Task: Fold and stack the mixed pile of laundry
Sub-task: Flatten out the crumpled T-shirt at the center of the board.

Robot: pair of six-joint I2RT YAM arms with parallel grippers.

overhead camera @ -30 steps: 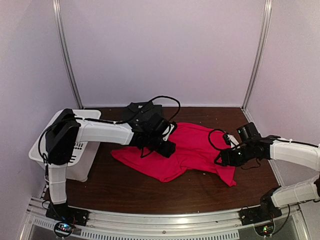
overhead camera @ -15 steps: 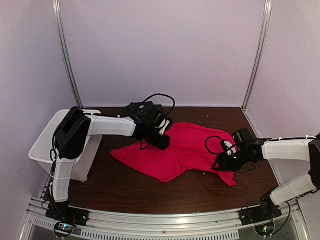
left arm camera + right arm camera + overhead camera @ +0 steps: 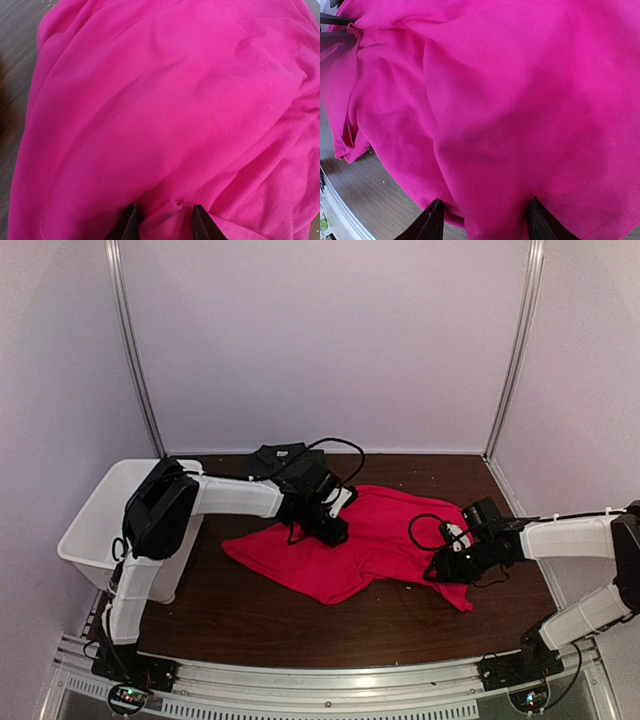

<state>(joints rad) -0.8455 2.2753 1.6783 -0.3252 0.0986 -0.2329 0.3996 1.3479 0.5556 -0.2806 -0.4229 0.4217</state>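
The bright red T-shirt [image 3: 370, 540] lies spread and rumpled across the middle of the brown table. The dark shirt [image 3: 283, 457] sits bunched at the back, behind my left arm. My left gripper [image 3: 335, 530] presses down on the T-shirt's upper left part. In the left wrist view its fingers [image 3: 131, 224] stand partly apart, and a raised fold of red cloth [image 3: 167, 220] sits between them. My right gripper [image 3: 440, 568] rests on the T-shirt's right lower part. Its fingers [image 3: 431, 222] are spread wide on the fabric [image 3: 485, 150], close to the hem.
A white slotted bin [image 3: 85, 535] stands at the table's left edge beside the left arm. Bare brown table [image 3: 300, 625] shows in front of the T-shirt. Pale walls and metal posts close in the back and sides.
My left gripper's jaws have narrowed and gathered a fold of red cloth. My right gripper has moved down onto the T-shirt's right part.
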